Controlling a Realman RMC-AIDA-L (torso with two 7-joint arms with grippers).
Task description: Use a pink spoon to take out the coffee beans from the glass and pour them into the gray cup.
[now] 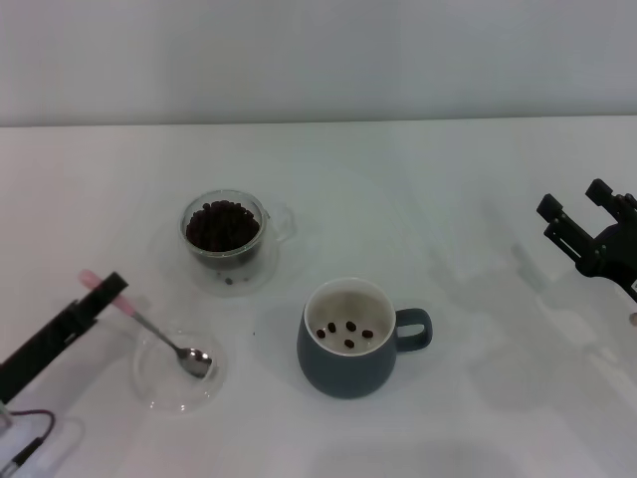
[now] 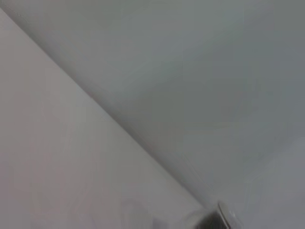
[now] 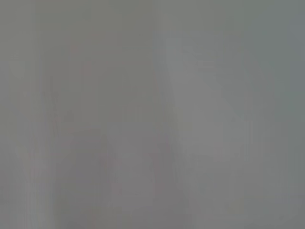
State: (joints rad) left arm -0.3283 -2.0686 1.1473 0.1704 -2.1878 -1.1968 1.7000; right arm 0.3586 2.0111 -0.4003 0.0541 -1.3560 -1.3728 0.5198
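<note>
In the head view the pink spoon (image 1: 159,334) lies slanted, its metal bowl resting in a flat clear dish (image 1: 159,388) and its pink handle up at the left. My left gripper (image 1: 103,292) reaches in from the lower left and is closed across that handle. The glass (image 1: 224,231) stands on its clear saucer behind the dish and is full of coffee beans (image 1: 221,225). The gray cup (image 1: 348,344) stands right of the dish, handle to the right, with several beans on its cream bottom. My right gripper (image 1: 577,204) is parked at the far right, open and empty.
One stray bean lies on the glass's saucer (image 1: 231,280). The white table (image 1: 448,179) runs back to a pale wall. Both wrist views show mostly blurred grey surface, the left one also the glass's rim at its bottom edge.
</note>
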